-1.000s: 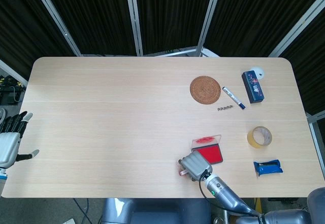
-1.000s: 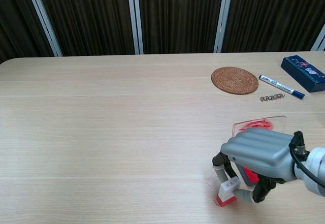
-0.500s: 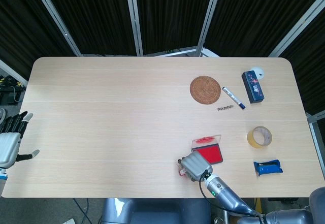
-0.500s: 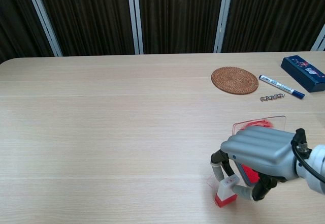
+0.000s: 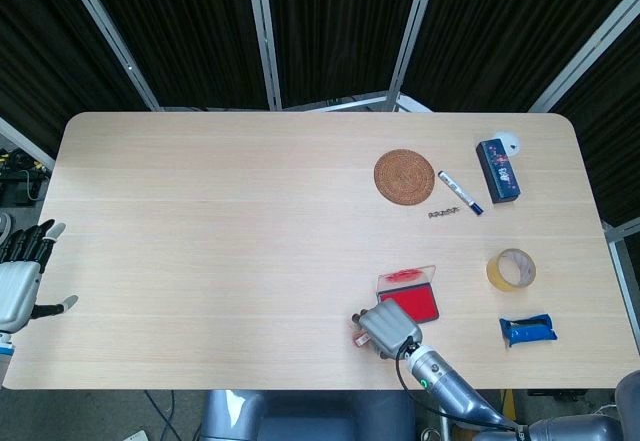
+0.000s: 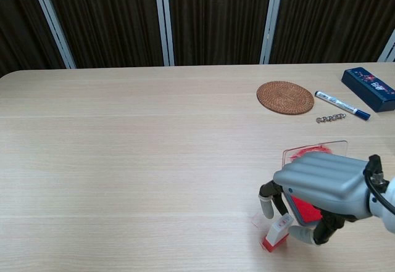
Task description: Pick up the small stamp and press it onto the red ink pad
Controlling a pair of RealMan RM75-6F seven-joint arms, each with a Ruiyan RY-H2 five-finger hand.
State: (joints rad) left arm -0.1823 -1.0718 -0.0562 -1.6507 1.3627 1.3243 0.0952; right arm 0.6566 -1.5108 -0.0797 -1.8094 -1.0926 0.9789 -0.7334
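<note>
The desk (image 5: 220, 251) is a wide pale wood top with rounded corners; its whole left and middle stretch lies bare, and the objects crowd the right side. The right hand (image 6: 321, 189) hangs low over the near edge, close to the front rim, knuckles up, with its fingers curled downward. The left hand (image 5: 20, 281) sits off the desk's left edge with its fingers spread, holding nothing.

The red ink pad (image 6: 305, 209) lies just under and behind the right hand, its clear lid (image 6: 315, 150) standing up at the back. A woven coaster (image 6: 285, 97) lies farther back, well apart from the hand, with a marker (image 6: 342, 105) and a dark blue box (image 6: 369, 88) beside it toward the right edge. A roll of tape (image 5: 512, 269) and a blue packet (image 5: 527, 329) lie near the right edge.

The small stamp (image 6: 276, 232) stands upright on the desk just left of the ink pad, its red base down. It stands between the right hand's thumb and fingertips (image 6: 267, 208); from the chest view the thumb seems to touch it, though whether it is truly pinched I cannot tell.
</note>
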